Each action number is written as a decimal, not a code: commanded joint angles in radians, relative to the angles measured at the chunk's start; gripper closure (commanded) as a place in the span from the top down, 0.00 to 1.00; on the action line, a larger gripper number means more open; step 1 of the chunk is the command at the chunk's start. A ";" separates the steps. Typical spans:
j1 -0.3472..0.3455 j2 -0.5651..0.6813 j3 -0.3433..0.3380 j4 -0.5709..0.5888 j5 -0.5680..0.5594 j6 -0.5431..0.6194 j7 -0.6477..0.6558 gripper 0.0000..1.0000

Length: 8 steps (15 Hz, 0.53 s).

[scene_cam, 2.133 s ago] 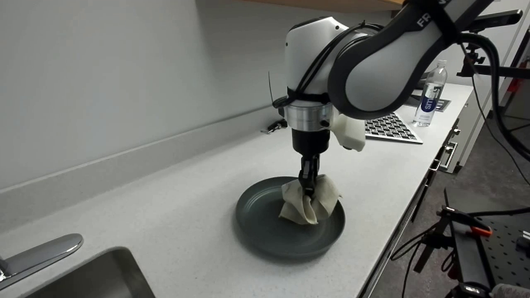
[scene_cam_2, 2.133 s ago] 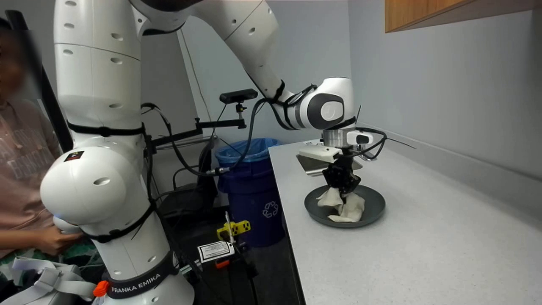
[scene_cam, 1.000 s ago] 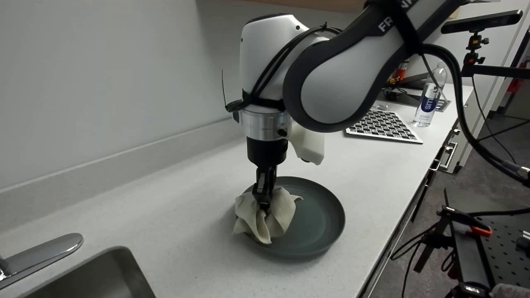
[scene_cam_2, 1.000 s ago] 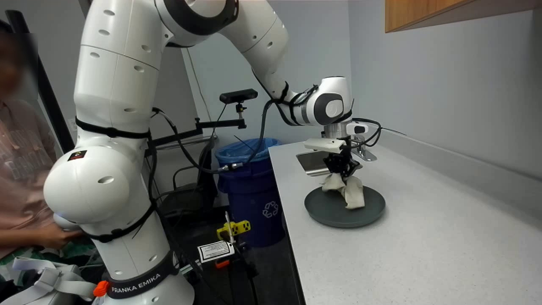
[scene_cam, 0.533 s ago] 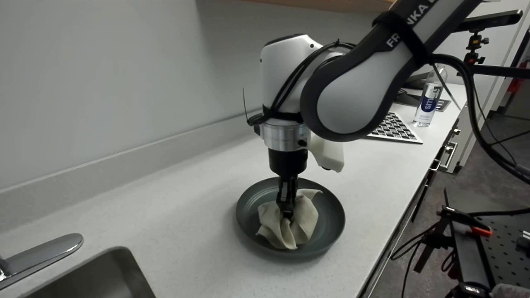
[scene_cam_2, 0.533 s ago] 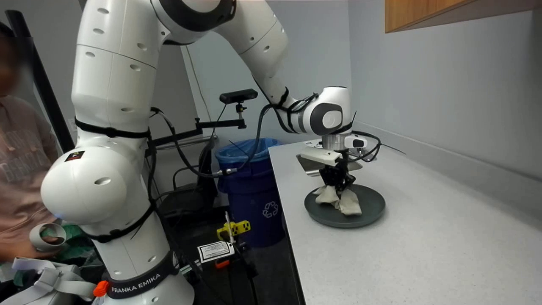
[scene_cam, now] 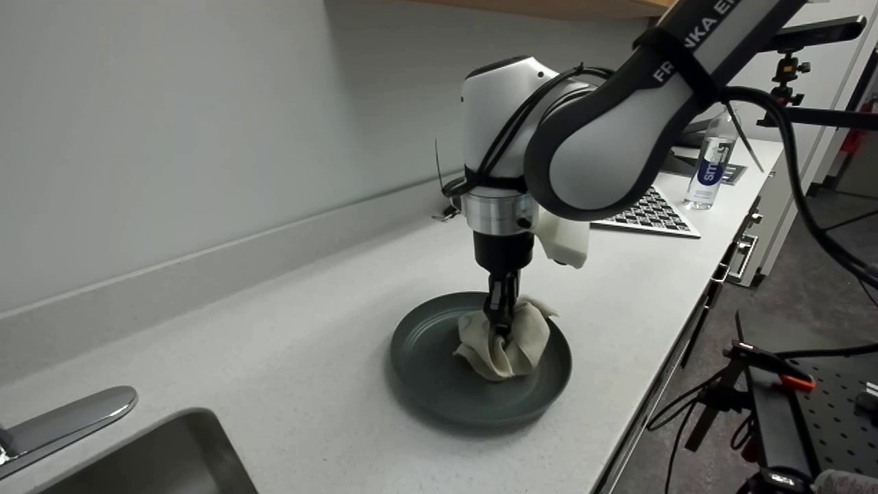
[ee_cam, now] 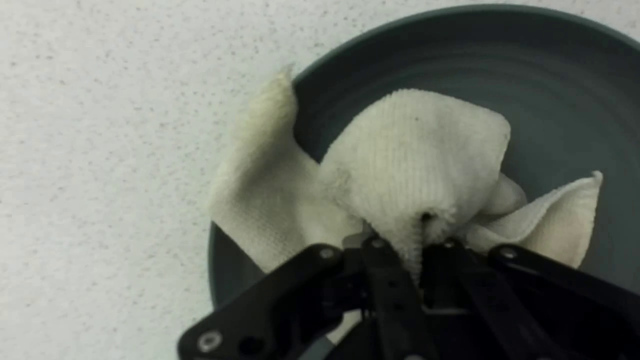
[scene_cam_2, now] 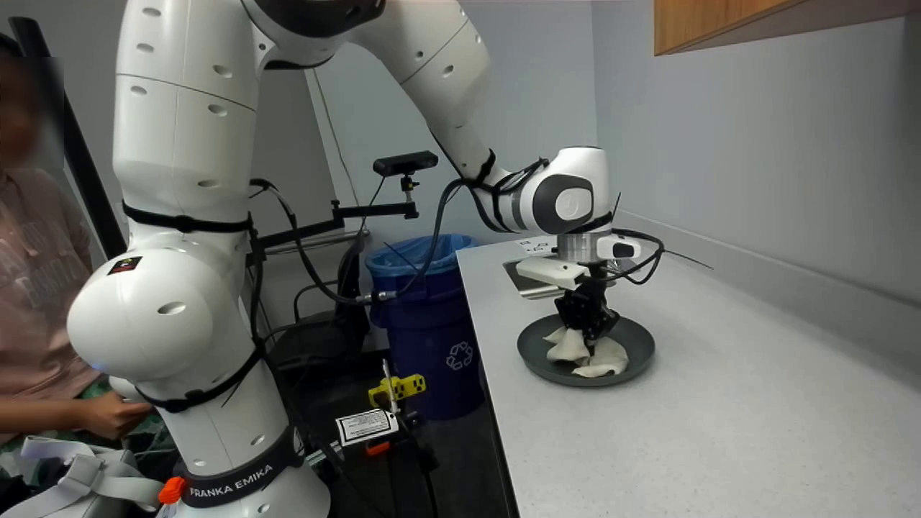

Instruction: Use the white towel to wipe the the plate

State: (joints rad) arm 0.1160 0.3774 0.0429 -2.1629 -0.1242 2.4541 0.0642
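We see the claw (ee_cam: pixel 415 247) pinched narrow on a gathered fold of the white towel (scene_cam: pixel 523 343). In an exterior view the towel sits bunched in the dark green plate (scene_cam: pixel 435 384), a little right of its middle and toward its far side. In the wrist view we find one flap reaching over the plate's left rim. The plate lies flat on the worktop (scene_cam: pixel 302 384). In an exterior view we also notice the sink (scene_cam: pixel 195 449) at near left and an upright bottle (scene_cam: pixel 710 165) at far right.
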 commanded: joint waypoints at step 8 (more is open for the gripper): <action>0.052 0.127 -0.021 0.212 -0.110 0.018 0.070 0.03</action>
State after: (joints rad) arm 0.1538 0.4501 0.0091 -2.0197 -0.2486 2.4562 0.1276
